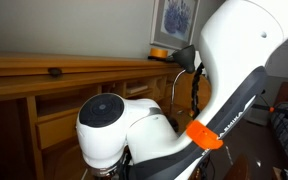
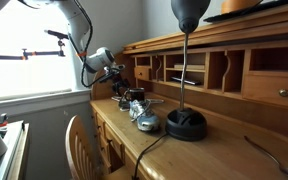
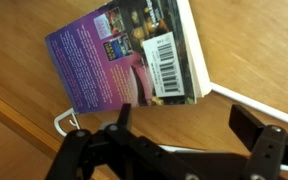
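A paperback book (image 3: pixel 124 55) lies flat on the wooden desk (image 3: pixel 244 50), back cover up, with a purple cover and a white barcode label. My gripper (image 3: pixel 184 122) hangs just short of the book's near edge, open, with only bare wood and white hanger wire between its two black fingers (image 3: pixel 124 116). It touches nothing. In an exterior view the gripper (image 2: pixel 124 92) hovers low over the desk's far end. In the exterior view from behind, the white arm (image 1: pixel 134 125) fills the picture and hides the gripper and the book.
A black desk lamp (image 2: pixel 187 122) stands mid-desk with its cord trailing. Cubbyholes (image 2: pixel 199 70) line the desk's back. A wooden chair (image 2: pixel 79 145) sits at the front. A white clothes hanger lies by the book. An orange bowl (image 1: pixel 159 52) rests on the top shelf.
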Motion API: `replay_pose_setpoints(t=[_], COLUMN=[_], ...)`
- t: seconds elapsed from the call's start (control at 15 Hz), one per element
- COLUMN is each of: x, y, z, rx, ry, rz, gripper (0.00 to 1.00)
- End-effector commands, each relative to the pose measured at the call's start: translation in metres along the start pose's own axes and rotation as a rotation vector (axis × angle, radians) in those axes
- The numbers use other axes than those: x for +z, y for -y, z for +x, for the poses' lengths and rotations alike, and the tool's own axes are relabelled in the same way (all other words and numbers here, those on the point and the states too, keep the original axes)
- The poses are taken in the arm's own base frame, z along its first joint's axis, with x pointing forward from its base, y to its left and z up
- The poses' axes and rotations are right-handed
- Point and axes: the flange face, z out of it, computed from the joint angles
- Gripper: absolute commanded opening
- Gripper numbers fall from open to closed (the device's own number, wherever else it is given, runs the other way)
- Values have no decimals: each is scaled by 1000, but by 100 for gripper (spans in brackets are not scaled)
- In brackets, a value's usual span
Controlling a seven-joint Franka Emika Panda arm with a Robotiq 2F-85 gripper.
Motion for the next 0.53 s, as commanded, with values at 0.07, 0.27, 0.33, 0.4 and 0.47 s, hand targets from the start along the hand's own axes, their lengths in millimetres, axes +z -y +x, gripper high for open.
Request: replay_pose_setpoints(t=[0.07, 0.27, 0.33, 0.4, 0.47], x=[19, 28, 31, 33, 35], y=[7, 6, 6, 5, 5], z=[8, 9, 8, 8, 8], rx=[9, 22, 26, 29, 30], ry=[-8, 0, 1, 4, 9], rz=[-42, -44, -48, -50, -54], gripper=[100, 100, 100, 100, 100])
